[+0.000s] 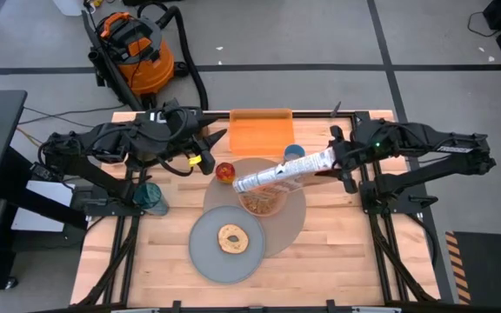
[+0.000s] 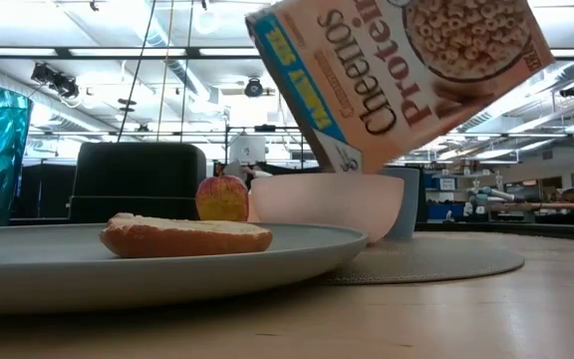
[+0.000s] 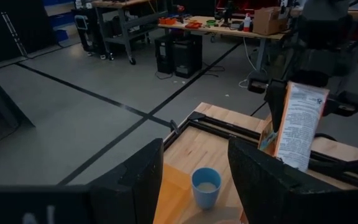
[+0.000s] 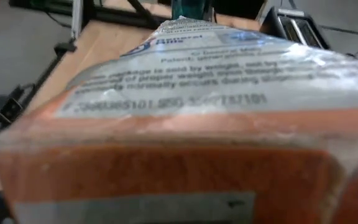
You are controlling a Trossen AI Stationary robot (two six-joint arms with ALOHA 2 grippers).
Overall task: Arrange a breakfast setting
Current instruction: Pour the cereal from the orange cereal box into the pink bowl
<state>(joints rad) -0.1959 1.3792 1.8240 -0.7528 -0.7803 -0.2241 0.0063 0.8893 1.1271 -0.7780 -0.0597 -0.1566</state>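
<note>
My right gripper (image 1: 336, 162) is shut on a Cheerios cereal box (image 1: 278, 176), which hangs tilted over the pink bowl (image 2: 327, 204). The bowl (image 1: 263, 203) stands on the round grey-brown mat (image 1: 292, 222) and shows brownish cereal inside. A bagel (image 1: 233, 238) lies on the grey plate (image 1: 209, 256), whose far edge overlaps the mat. The red-yellow apple (image 1: 225, 172) rests at the mat's left rim. The light-blue cup (image 3: 206, 186) stands by the orange board (image 1: 261, 130). My left gripper (image 1: 209, 149) hovers open above the table, left of the apple. My right gripper holds the cereal box by its end toward the table's right edge (image 1: 323, 162), coming from the right and slanting down. The box fills the wrist view and hides the fingers. The box is lifted clear, its other end (image 2: 339, 160) tipped down just above the bowl.
A teal glass (image 1: 150, 198) stands at the table's left edge. A black shape (image 2: 138, 181) sits behind the plate in the low view. An orange shop vacuum (image 1: 133, 48) stands on the floor beyond the far edge. Bare wood lies at the near right.
</note>
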